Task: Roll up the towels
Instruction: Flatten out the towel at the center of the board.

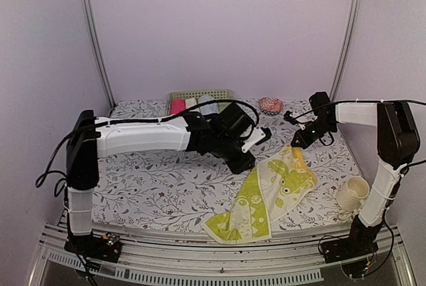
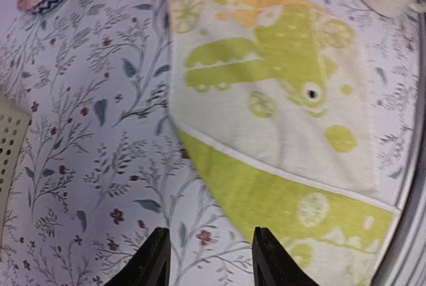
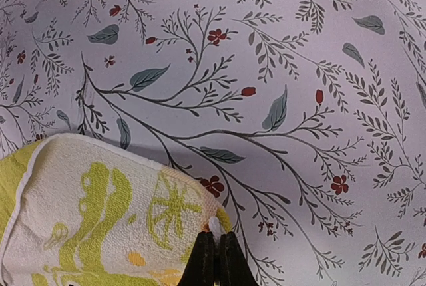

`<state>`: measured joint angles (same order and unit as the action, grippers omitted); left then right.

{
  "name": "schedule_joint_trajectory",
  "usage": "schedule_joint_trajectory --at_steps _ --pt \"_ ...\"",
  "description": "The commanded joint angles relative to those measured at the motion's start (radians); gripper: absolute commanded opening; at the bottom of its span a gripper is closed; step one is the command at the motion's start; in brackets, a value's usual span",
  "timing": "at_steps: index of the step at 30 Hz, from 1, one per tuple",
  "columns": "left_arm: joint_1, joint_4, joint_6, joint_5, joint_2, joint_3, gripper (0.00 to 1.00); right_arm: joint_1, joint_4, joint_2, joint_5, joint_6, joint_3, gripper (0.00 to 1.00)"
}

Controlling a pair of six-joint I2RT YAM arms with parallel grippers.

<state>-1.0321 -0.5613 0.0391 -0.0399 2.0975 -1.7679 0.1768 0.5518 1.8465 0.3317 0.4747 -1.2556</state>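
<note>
I am pinching the far corner of the yellow-green towel [image 1: 266, 196] with my right tool [image 3: 214, 259]. Its 2 jaws are pressed tight together on the white hem at that corner. From there the towel is lying diagonally across the floral-printed surface [image 1: 146, 186], running toward me, and its near end is reaching the front edge. The far half is showing a pale face with green shapes and a little orange at the tip, while the near half is showing a stronger yellow-green. The print is reading to me as pictures, 1 with a round dark eye, rather than as letters or a label.

My left tool [image 2: 212, 263] is hanging over the surface just beside the towel's left edge. Its 2 jaws are standing apart and gripping nothing, with bare floral print showing between them.

A pale cup [image 1: 353, 193] is sitting near the right edge, close to the towel but apart from it. A small round dish with a red pattern [image 1: 270, 105] is resting at the back. Left of it, a slotted basket [image 1: 200, 94] is holding rolled cloths, with a pink roll [image 1: 177, 106] at its left end.
</note>
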Motion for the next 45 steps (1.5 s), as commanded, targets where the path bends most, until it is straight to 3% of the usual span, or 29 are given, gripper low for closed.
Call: schedule_joint_trajectory --at_steps 1,5,9,19,26,35,45 --pt "-0.153 0.086 0.007 0.032 -0.154 0.187 0.43 -0.002 -0.037 -0.028 -0.012 -0.016 0.015 0.02" --pt "-0.269 0.124 0.038 0.081 -0.189 0.304 0.42 -0.002 -0.049 -0.025 -0.029 -0.007 0.03 0.02" --pt "-0.303 0.113 0.029 0.107 -0.122 0.32 0.42 -0.003 -0.058 -0.018 -0.074 -0.008 0.024 0.02" --pt "-0.179 0.192 -0.042 0.103 -0.006 0.357 0.43 -0.018 -0.074 -0.019 -0.12 -0.018 0.031 0.02" --pt "-0.002 0.22 0.006 0.025 0.021 0.326 0.44 -0.022 -0.075 -0.02 -0.12 -0.015 0.035 0.02" --pt "-0.113 0.326 0.14 0.069 -0.115 0.413 0.47 -0.022 -0.069 -0.028 -0.093 -0.012 0.038 0.02" --pt "-0.135 0.188 0.031 0.1 0.02 0.294 0.47 -0.022 -0.064 -0.022 -0.074 -0.01 0.038 0.02"
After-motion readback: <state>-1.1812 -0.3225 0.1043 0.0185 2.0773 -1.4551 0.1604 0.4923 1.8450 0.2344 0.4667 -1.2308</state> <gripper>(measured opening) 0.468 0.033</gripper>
